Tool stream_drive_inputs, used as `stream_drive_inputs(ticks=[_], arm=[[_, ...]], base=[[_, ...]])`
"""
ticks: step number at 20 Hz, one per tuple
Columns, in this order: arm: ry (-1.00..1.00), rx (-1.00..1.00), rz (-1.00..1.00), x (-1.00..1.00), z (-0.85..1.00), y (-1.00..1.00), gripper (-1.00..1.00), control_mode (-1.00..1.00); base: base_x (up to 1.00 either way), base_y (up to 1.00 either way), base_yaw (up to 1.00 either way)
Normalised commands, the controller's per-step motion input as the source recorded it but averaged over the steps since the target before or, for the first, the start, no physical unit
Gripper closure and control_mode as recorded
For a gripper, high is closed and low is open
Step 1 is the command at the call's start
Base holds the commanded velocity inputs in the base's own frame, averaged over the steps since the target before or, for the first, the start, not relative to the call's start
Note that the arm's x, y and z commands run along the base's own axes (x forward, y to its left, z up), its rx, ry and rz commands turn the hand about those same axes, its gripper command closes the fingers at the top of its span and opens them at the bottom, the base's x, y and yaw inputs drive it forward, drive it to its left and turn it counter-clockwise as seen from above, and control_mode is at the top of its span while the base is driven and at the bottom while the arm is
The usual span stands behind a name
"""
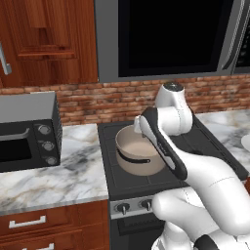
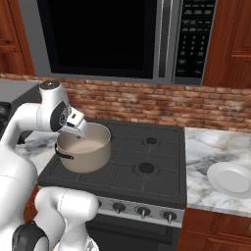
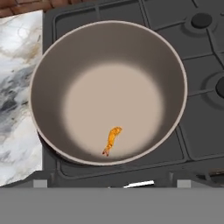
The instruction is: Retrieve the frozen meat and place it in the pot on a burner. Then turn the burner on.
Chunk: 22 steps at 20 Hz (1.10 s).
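The beige-grey pot (image 1: 141, 155) with its dark side handle stands on the stove's front-left burner. In the hand view I look straight down into the pot (image 3: 109, 57). A small orange piece of meat (image 3: 111, 140) lies loose on its pale bottom, near the rim closest to me. My gripper (image 3: 111, 183) hangs above the pot, open, with nothing between its tips, which stand wide apart at the lower edge. From the right base view the hand (image 2: 78, 125) sits just over the pot's (image 2: 86, 149) back-left rim.
The stove's knobs (image 2: 143, 212) run along its front panel below the black cooktop (image 2: 147, 147). A white plate (image 2: 230, 179) lies on the marble counter to the right. A toaster oven (image 1: 27, 134) stands on the left counter. A microwave (image 1: 166, 34) hangs above the stove.
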Motion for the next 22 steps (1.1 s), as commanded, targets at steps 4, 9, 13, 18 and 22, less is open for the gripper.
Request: stream_drive_inputs(ticks=[4,9,13,18,22], arm=[[-0.14,0.0,0.0,-0.8,0.12,0.0,-1.0,-1.0],[-0.21,-0.04,0.0,-0.88,0.31,0.23,-1.0,-1.0],[-0.27,-0.04,0.0,-0.69,0.54,0.33,-1.0,-1.0],[-0.33,-0.01,0.0,-0.7,0.4,0.29,-1.0,-1.0],[-0.3,0.0,0.0,-0.63,-0.07,0.04,-1.0,-1.0]], base=[[0.0,0.0,0.0],[0.0,0.0,0.0],[0.0,0.0,0.0],[0.0,0.0,0.0],[0.0,0.0,0.0]])
